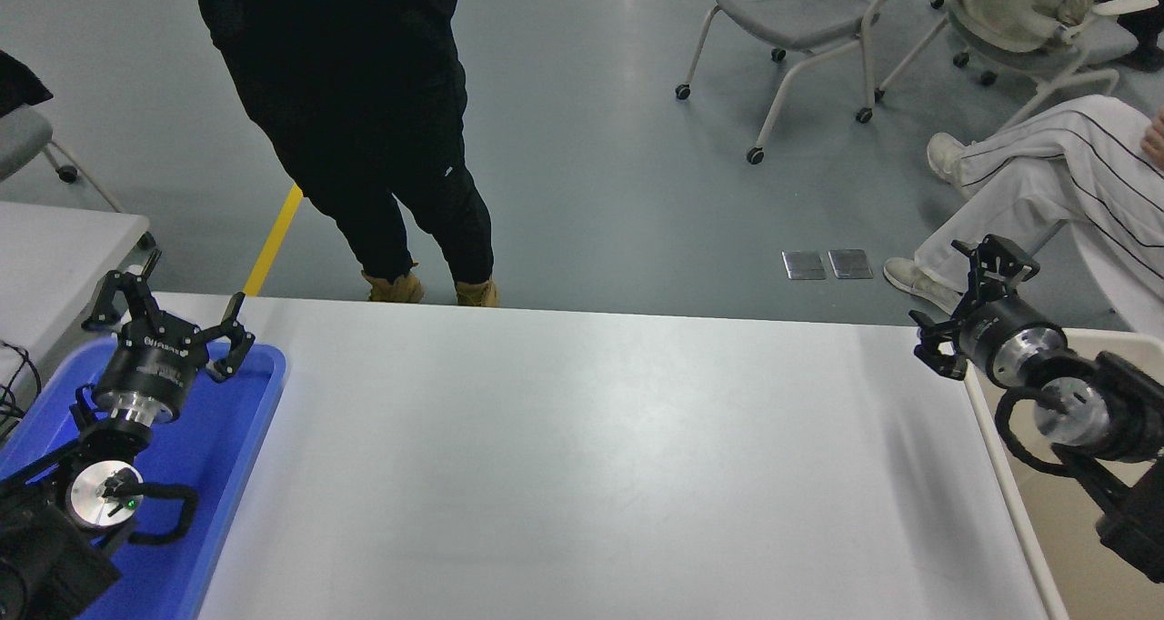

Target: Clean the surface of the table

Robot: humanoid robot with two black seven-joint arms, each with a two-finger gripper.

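The table surface (582, 456) is a wide glossy white top, and nothing lies on it. My right gripper (944, 291) hovers over the table's far right corner, beside the beige bin, pointing up and to the left. It is open, with nothing between its fingers. My left gripper (182, 295) is parked at the lower left above the blue tray, also open and holding nothing.
A blue tray (238, 438) sits on the table's left end under the left arm. A beige bin (998, 475) adjoins the right edge. A person in black (364, 102) stands at the far side, and another in white trousers (1046, 175) sits at the upper right near wheeled chairs (791, 11). A smaller table (55, 247) stands at left.
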